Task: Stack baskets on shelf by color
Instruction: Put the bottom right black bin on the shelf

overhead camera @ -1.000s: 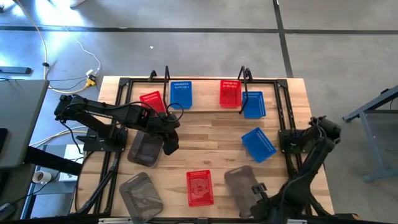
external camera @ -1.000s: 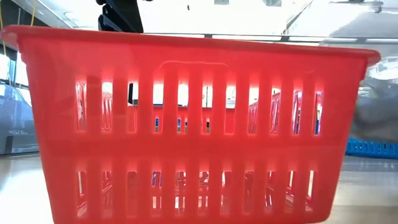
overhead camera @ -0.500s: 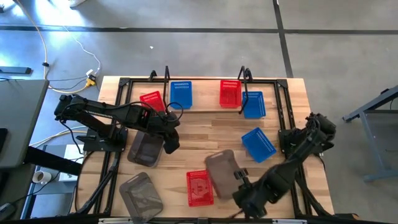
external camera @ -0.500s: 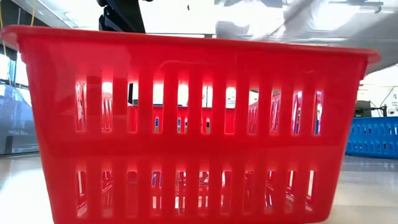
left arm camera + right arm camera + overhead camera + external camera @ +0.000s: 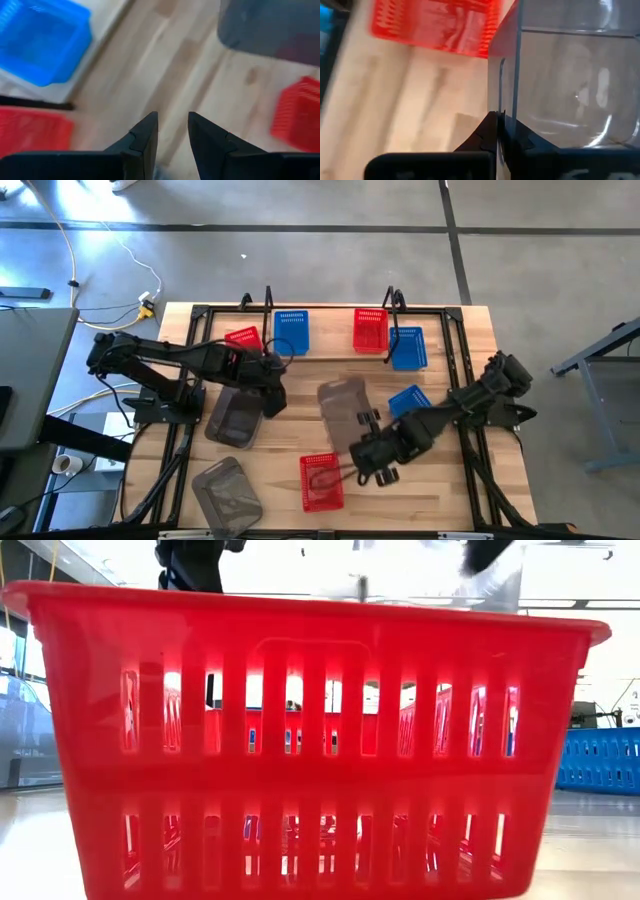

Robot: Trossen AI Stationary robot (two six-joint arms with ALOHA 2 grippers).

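1. Over the middle of the desk (image 5: pixel 300 435), the right end effector (image 5: pixel 362 442) grips one wall of a grey basket (image 5: pixel 343 408), its fingers pinched onto the rim and the basket lifted clear of the wood.
2. In the right wrist view the two dark fingers (image 5: pixel 492 131) close on the translucent wall of that basket (image 5: pixel 570 85), with a red basket (image 5: pixel 435 22) beyond it.
3. The left end effector (image 5: pixel 272 393) hangs above the desk's left half, fingers a little apart and holding nothing; its wrist view shows the fingers (image 5: pixel 145 137) parted by a narrow gap over bare wood.
4. Just beside it lies a second grey basket (image 5: pixel 233 420), and a third grey basket (image 5: pixel 226 492) sits near the front left corner.
5. A red basket (image 5: pixel 321 481) rests at the front centre, filling the low view (image 5: pixel 300 740).
6. At the shelf (image 5: pixel 330 330) along the far edge sit a red basket (image 5: pixel 243 341), a blue basket (image 5: pixel 291 331), another red basket (image 5: pixel 369 330) and a blue basket (image 5: pixel 408 347).
7. One more blue basket (image 5: pixel 410 401) lies on the right half, partly under the right arm.
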